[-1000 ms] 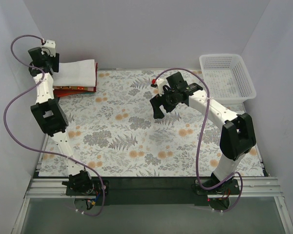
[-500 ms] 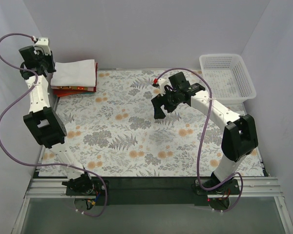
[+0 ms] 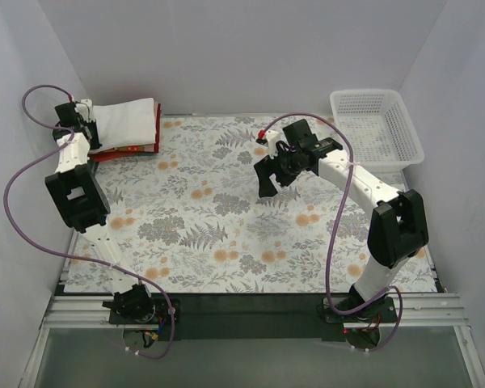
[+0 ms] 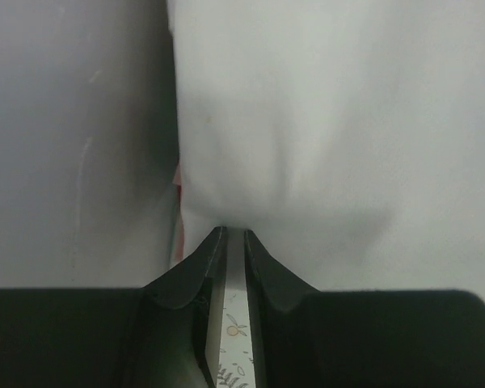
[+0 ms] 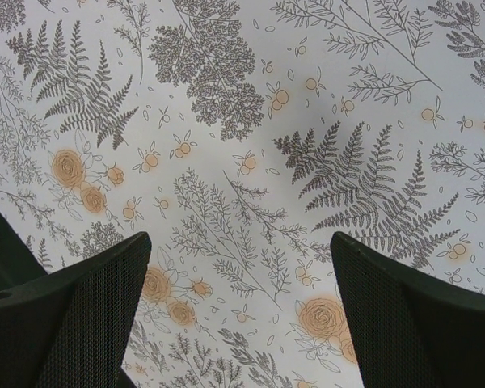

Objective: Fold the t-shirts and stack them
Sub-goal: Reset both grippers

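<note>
The white t-shirt (image 3: 128, 120) is seen folded flat on top of a stack, directly ahead of the left end effector (image 3: 86, 123). A red t-shirt (image 3: 117, 153) is seen beneath it, its edge showing along the side of the stack nearer the arm bases. The stack is set at the far left corner of the bench (image 3: 226, 230), close to the back wall.

In the left wrist view this end effector is held narrow. Its fingers (image 4: 196, 271) are drawn almost together, with only a sliver of patterned bench seen between them, and the tips are met by the rounded edge of the white cloth. Whether any cloth is nipped at the tips cannot be told. A thin reddish strip is seen just left of the tips, under the white fold.

The right end effector (image 3: 267, 184) is held well apart from the stack, above the middle of the bench, and is spread wide — in its wrist view only fern and flower print is seen between its two fingers. A white lattice basket (image 3: 377, 99) is placed beyond it and to its right, at the far right corner.
</note>
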Available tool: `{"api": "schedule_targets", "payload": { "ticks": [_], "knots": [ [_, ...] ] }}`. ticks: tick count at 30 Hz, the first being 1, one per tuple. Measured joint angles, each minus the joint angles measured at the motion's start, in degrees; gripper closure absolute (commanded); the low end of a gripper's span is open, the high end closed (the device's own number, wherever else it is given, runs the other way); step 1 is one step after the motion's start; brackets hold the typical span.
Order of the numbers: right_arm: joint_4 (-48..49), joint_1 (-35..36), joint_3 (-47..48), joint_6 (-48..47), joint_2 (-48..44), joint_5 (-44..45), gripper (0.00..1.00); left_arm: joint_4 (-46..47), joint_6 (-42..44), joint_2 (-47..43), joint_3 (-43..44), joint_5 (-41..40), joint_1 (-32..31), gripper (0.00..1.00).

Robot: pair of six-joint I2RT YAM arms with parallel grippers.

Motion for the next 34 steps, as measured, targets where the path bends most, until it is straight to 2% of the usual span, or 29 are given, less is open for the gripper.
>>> {"api": "schedule_targets", "payload": {
  "ticks": [2,3,7,8,10,12,13,18,24,29,34],
  "knots": [
    [-0.46,-0.15,0.0,-0.17,-0.17,0.37,0.02,0.04,-0.33,-0.09,0.02,-1.88,0.13,0.78],
    [-0.66,-0.31,-0.04,-0.26,-0.31,0.68,0.02,0.04,-0.55,-0.22,0.02,-2.43,0.22,0.69],
    [-1.01,-1.2,-0.04,-0.85,-1.77,1.66,0.02,-0.26,-1.01,-2.34,-1.27,-2.99,0.79,0.53],
    [-1.09,-1.66,-0.04,-1.01,-2.32,1.86,0.02,-0.52,-0.98,-3.76,-2.12,-2.51,0.92,0.46],
    [-1.33,-2.97,-0.04,-1.22,-3.56,2.12,0.02,-2.38,-0.92,-7.19,-3.04,-0.9,1.03,0.24],
    [-1.73,-4.92,-0.04,-1.31,-4.85,2.29,0.02,-4.44,-1.7,-11.28,-3.08,1.79,1.18,0.21],
    [-2.03,-6.08,-0.04,-1.36,-5.51,2.25,0.02,-5.77,-2.14,-13.55,-3.08,3.15,1.14,0.1],
    [-2.58,-13.4,-0.63,-1.51,-9.25,1.84,0.02,-11.41,-3.8,-25.57,-4.9,10.25,-1.95,0.08],
    [-2.91,-21.0,-6.32,-3.54,-15.52,1.81,0.02,-15.1,-7.28,-35.87,-15.91,12.57,-16.39,0.06],
    [-3.56,-21.81,-14.97,-6.64,-20.98,3.37,0.02,-15.76,-10.49,-40.04,-30.42,12.98,-28.39,0.05],
    [-4.22,-21.79,-21.57,-8.83,-25.24,4.26,0.02,-16.83,-12.79,-42.84,-37.75,12.28,-33.24,0.04]
  ]
}}
